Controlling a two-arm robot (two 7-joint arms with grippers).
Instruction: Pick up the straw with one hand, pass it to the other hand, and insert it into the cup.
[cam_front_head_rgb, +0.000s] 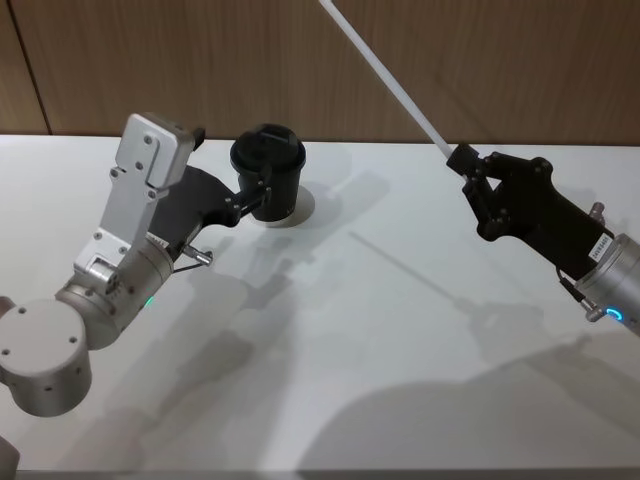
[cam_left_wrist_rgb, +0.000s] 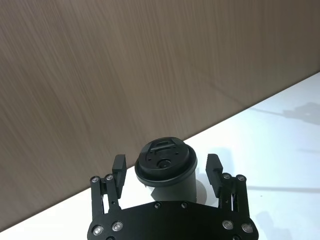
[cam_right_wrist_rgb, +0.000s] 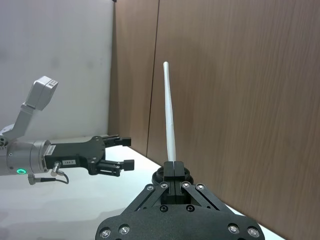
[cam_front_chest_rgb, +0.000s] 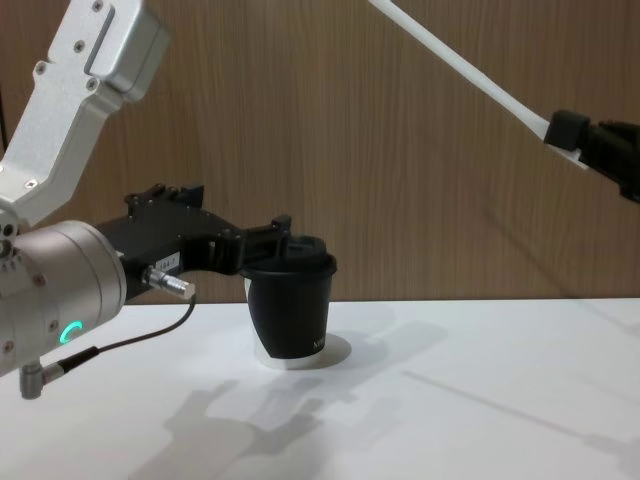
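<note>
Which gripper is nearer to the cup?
Left. The left gripper has its open jaws just short of the cup; the right gripper holds the straw far to the cup's right.

The cup (cam_front_chest_rgb: 290, 315) is standing upright on the white surface (cam_front_chest_rgb: 470, 400), near its far edge by the wooden wall (cam_front_chest_rgb: 400, 190). The left hand (cam_front_chest_rgb: 288, 240) is reaching across at lid height, with a black cable (cam_front_chest_rgb: 130, 335) hanging beneath its silver wrist (cam_front_chest_rgb: 60, 290). Above the surface's right edge, the right hand (cam_front_chest_rgb: 566, 135) is gripping the straw (cam_front_chest_rgb: 460, 65), which is slanting up and leftward, well above the cup.
</note>
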